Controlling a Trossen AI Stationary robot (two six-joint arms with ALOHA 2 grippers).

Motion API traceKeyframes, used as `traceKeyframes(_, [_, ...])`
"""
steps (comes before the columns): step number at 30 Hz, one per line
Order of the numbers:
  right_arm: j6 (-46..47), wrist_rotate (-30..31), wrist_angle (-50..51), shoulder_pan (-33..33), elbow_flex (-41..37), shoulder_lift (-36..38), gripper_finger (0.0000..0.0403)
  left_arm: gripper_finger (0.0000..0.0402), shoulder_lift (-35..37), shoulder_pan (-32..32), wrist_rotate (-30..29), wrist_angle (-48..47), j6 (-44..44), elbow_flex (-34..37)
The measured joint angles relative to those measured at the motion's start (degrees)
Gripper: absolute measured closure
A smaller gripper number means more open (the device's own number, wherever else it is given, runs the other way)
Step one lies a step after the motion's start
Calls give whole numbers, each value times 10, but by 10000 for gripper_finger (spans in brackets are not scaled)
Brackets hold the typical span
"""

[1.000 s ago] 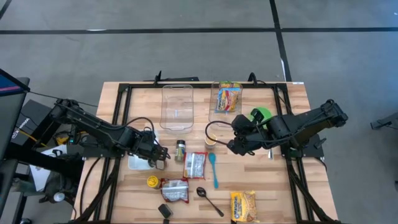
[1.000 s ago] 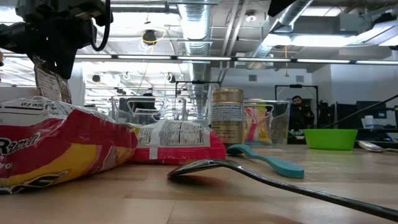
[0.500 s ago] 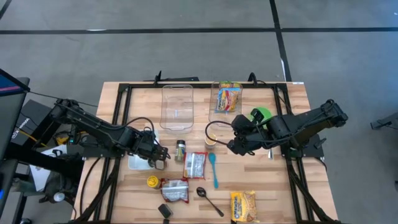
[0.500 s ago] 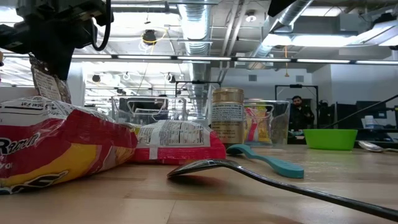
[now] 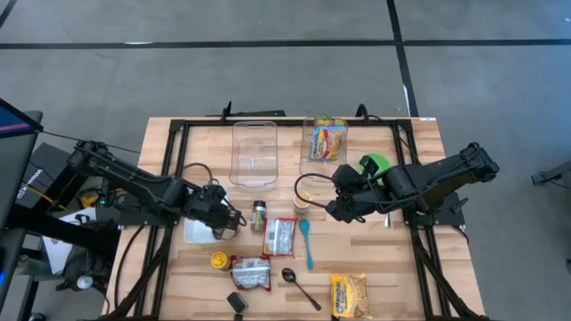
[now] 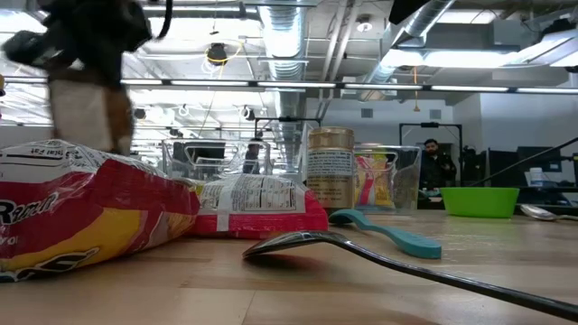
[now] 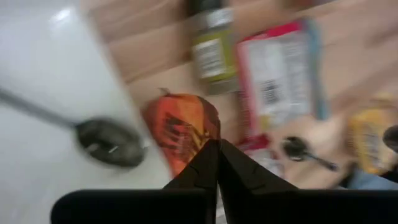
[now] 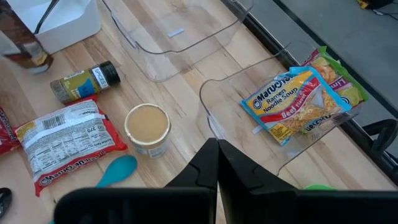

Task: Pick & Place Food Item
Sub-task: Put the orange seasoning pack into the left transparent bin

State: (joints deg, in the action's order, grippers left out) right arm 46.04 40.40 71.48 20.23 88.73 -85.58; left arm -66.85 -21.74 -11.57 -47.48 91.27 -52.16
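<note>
One small orange snack packet point(image 7: 183, 134) is pinched at its top edge in the fully closed left hand point(image 7: 214, 149), hanging just below the fingertips. Looks light, floppy and crinkly, so that sealed edge seems the best hold. Right hand point(image 8: 214, 149) is closed on nothing, hovering near the cup point(image 8: 147, 127).

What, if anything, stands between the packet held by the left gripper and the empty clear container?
Nothing visible does. The left gripper holds the orange packet off the table, with the empty clear container beyond it; the spice jar lies to one side of that path.
</note>
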Motion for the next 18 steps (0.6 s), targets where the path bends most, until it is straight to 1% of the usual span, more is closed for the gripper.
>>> traceKeyframes(2, [-1,0,0,0,0,0,403,401,24,0,-22,27,-35,0])
traceKeyframes(5, [-10,0,0,0,0,0,403,401,64,0,-60,81,-113,0])
traceKeyframes(9, [-17,0,-1,0,0,0,403,401,118,0,-105,179,-251,0])
traceKeyframes(13, [-30,0,-2,0,0,0,403,401,162,0,-149,288,-412,0])
traceKeyframes(18, [-30,0,-4,0,0,0,403,401,198,0,-186,417,-636,0])
